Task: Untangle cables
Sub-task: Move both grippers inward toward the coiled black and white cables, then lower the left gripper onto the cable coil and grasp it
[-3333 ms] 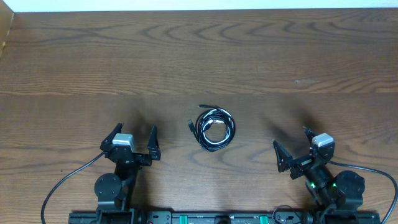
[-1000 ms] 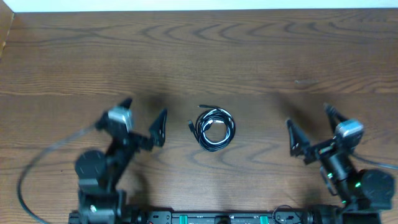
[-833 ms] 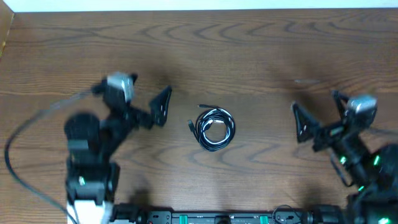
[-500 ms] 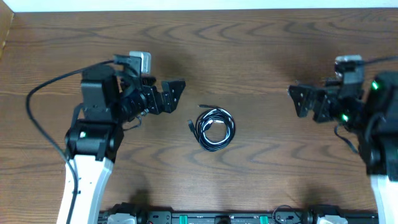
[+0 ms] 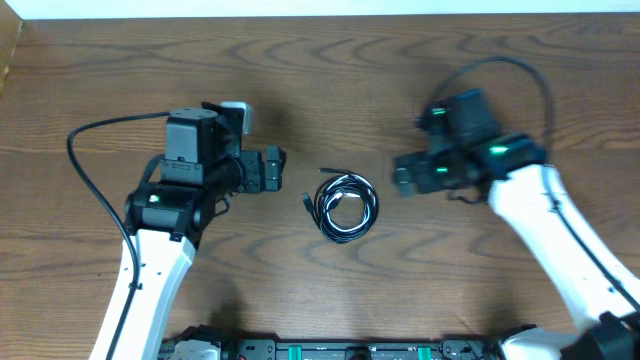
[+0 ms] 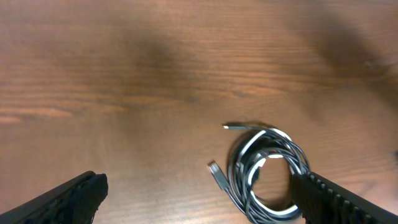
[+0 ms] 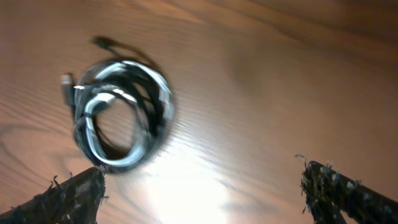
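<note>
The cables (image 5: 343,207) lie on the wooden table (image 5: 320,70) as one small coil, a white cord wound in with thinner black ones. The coil sits exactly where it did in all the earlier overhead pictures; nothing has touched it. One plug end pokes out on the coil's left side and a thin black end sticks out at its top.

The arms are what have changed. A few seconds ago both were folded low at the near edge of the table, well away from the coil. Now the left gripper (image 5: 272,169) hangs just left of the coil, slightly closer to it than half a second ago. The right gripper (image 5: 403,178) has swung in much further: it was well off to the coil's right and now sits near the coil's right side, blurred in the overhead view.

Both grippers are spread wide and hold nothing. In the left wrist view the cables (image 6: 267,175) lie close to the right-hand finger (image 6: 329,198), with a metal plug tip reaching toward the middle of the left gripper (image 6: 198,186). In the right wrist view the cables (image 7: 121,115) lie just above the left-hand finger (image 7: 71,199) of the right gripper (image 7: 199,180), off to one side of the gap, and the picture is smeared.
</note>
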Controlling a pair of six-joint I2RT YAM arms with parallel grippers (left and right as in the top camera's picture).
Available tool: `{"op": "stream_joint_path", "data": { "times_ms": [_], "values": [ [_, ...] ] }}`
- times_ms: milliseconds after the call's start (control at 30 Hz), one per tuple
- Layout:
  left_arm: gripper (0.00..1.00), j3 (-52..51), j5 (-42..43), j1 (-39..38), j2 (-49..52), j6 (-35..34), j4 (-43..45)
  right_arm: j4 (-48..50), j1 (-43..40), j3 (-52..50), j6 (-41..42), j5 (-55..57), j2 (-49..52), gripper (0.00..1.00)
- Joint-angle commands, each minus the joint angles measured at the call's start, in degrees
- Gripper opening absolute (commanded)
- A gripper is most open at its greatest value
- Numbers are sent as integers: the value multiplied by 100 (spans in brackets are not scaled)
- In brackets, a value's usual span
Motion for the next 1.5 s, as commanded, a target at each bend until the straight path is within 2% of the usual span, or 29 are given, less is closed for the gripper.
{"op": "stream_joint_path", "data": {
  "times_ms": [0,167,300,467,767,933,1033,1167,1367,1467],
  "values": [
    [100,138,-533,-188,-72,142,46,415,503,52,415,398,286,99],
    [100,138,-522,-402,-90,136,114,584,990,52,1204,1709,914,99],
    [100,138,-284,-422,-85,136,186,649,1080,52,1547,1779,1211,98],
    [99,136,-70,-424,-72,136,260,931,1080,50,1709,1779,1335,91],
    [96,136,48,-437,-9,138,221,1200,1185,24,1991,1836,1338,89],
    [94,136,592,-909,149,350,-39,1119,1200,-9,2002,2218,1338,92],
    [89,136,568,-1410,321,282,-332,1115,1145,-9,2006,2424,1338,93],
    [89,127,476,-2044,680,245,-678,1075,1001,-7,2249,2605,1316,99],
    [85,81,-409,-2562,1370,243,-920,745,437,-7,2448,2660,984,99],
    [74,81,-575,-2581,1659,240,-918,452,44,-7,2334,2811,658,99]
  ]
}}
